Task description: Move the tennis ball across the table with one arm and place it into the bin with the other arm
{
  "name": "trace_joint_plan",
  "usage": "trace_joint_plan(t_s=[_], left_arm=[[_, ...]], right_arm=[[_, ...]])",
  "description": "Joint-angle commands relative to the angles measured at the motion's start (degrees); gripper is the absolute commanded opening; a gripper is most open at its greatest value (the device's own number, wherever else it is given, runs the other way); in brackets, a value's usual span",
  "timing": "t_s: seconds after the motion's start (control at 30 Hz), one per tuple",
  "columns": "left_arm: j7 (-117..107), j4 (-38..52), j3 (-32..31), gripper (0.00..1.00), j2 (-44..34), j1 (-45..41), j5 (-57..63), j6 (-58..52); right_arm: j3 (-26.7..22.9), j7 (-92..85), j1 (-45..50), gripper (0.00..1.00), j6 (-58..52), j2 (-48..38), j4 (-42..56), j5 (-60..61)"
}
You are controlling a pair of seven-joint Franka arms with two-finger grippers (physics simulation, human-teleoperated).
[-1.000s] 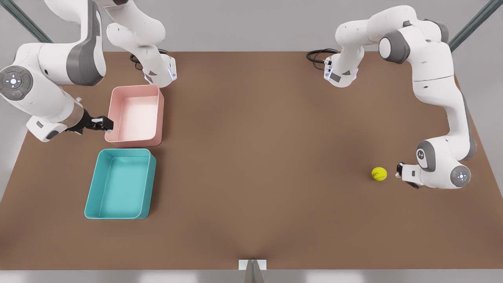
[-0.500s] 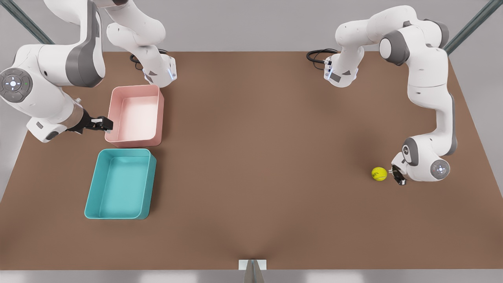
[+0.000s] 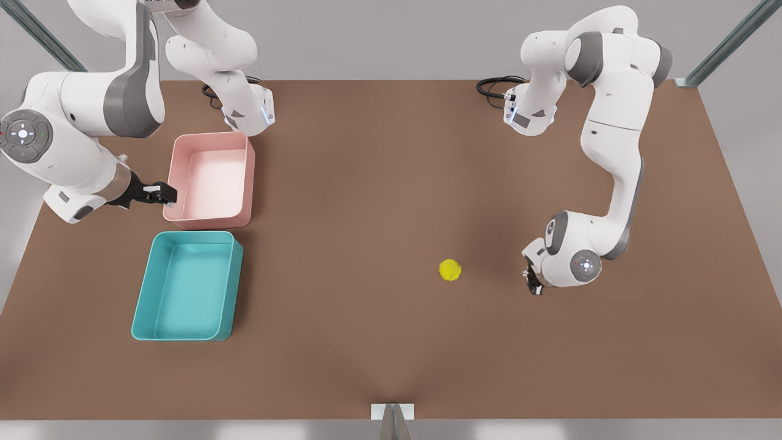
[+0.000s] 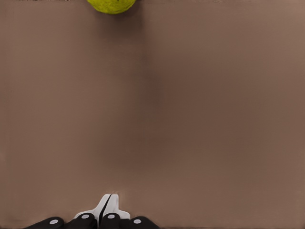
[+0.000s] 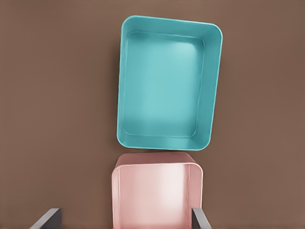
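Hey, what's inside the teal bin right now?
Nothing visible: the bin shows only its bare teal floor. The tennis ball lies out on the table, ahead of the shut left claw.

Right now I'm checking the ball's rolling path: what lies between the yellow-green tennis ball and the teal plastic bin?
Nothing: in the front view only bare brown table separates the yellow-green tennis ball from the teal rectangular plastic bin.

Tennis ball [image 4: 111, 5] is cut off by the left wrist view's edge, just its lower part showing; in front view it's [image 3: 449, 269] blurred, seam can't be made out. Pink tub [image 5: 157, 195] cut by the right wrist frame edge. Right gripper [image 5: 120, 218]: only two finger tips [image 5: 47, 218] poke in. Left gripper [image 4: 106, 210] mostly cropped too.
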Motion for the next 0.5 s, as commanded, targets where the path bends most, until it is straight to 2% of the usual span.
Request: trace_joint_plan(t_s=[0.0,0.03,0.07,0.1,0.13,0.17,0.2,0.27,0.3,0.4,0.47], left_arm=[[-52.6,2.9,0.7,0.21,-2.4,-0.2,0.1,-11.4],[-60.3,1.6,3.0,1.00,-5.8,-0.2,0.2,-16.7],[-76.8,2.2,10.2,1.00,-11.6,-3.2,-9.8,-19.9],[-101.4,4.5,13.1,1.00,-17.7,-7.4,-11.9,-27.3],[-104.7,6.5,13.4,1.00,-21.2,-9.6,-8.7,-33.6],[-102.1,17.5,11.8,1.00,-21.2,-9.2,-5.3,-49.2],[-102.9,21.0,8.9,1.00,-21.6,-7.6,-3.4,-53.5],[-110.0,20.4,10.2,1.00,-23.2,-8.0,-5.9,-53.4],[-109.9,20.6,8.0,1.00,-21.9,-8.0,-4.2,-51.6],[-109.6,21.0,8.4,1.00,-22.0,-5.9,-4.3,-51.7],[-103.0,21.0,8.3,1.00,-21.8,-5.3,-4.2,-52.1]], right_arm=[[0.1,-0.1,0.1,1.00,0.0,0.4,0.1,0.0],[0.1,-0.1,0.1,1.00,0.0,0.6,0.2,-0.1],[0.1,0.1,0.1,1.00,0.0,0.7,0.3,-0.6],[-0.1,0.1,0.0,1.00,0.0,1.1,0.3,-0.7],[-0.2,0.3,0.0,1.00,0.0,1.7,0.3,-0.6],[0.1,0.6,0.6,1.00,0.0,3.4,0.6,-0.7],[0.3,0.9,1.4,1.00,0.0,5.1,2.1,-0.2],[0.3,1.4,5.4,1.00,0.0,9.1,3.9,-0.7],[0.4,1.9,9.4,1.00,1.1,13.2,5.0,-0.5],[0.4,11.2,13.5,1.00,13.3,18.4,3.5,0.2],[0.4,10.9,13.5,1.00,15.9,20.5,3.2,0.0]])
